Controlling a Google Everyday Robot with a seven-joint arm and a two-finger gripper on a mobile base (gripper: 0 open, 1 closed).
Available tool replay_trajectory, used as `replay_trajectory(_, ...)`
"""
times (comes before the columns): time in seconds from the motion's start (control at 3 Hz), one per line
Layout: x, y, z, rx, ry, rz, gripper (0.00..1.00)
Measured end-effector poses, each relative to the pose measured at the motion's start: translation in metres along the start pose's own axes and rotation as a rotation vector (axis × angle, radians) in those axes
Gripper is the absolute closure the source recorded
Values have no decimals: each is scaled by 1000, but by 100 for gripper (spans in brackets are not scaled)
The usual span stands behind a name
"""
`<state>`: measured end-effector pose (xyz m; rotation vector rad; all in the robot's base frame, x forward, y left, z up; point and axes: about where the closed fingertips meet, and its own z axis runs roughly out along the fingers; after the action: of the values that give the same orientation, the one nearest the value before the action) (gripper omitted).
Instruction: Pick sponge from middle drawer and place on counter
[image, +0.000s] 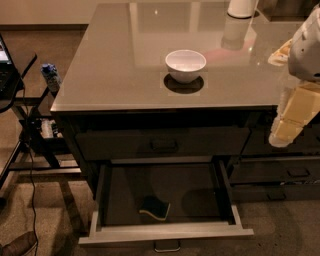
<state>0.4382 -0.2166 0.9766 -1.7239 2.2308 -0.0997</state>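
The sponge (154, 207) lies flat on the dark floor of the open middle drawer (165, 231), near its front and a little left of centre, its dark green face up over a yellowish edge. The counter (115, 60) is the glossy grey-beige top above. My gripper (281, 136) hangs at the right edge of the view, on a white and pale yellow arm, in front of the counter's right front corner. It is above and well to the right of the sponge and touches nothing.
A white bowl (185, 64) stands mid-counter near the front. A white container (242, 7) stands at the back right. The dark upper drawer (162, 144) is closed. A black side table (15, 65), a small bottle (50, 76) and cables stand to the left.
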Motion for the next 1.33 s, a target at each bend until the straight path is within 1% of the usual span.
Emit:
replay_trajectory(0.33, 0, 0, 0, 0, 0, 0, 0)
replay_trajectory(0.67, 2, 14, 17, -21, 3, 16, 0)
replay_trajectory(1.0, 3, 50, 54, -27, -6, 74, 0)
replay_trajectory(1.33, 11, 90, 108, -88, 4, 128, 0)
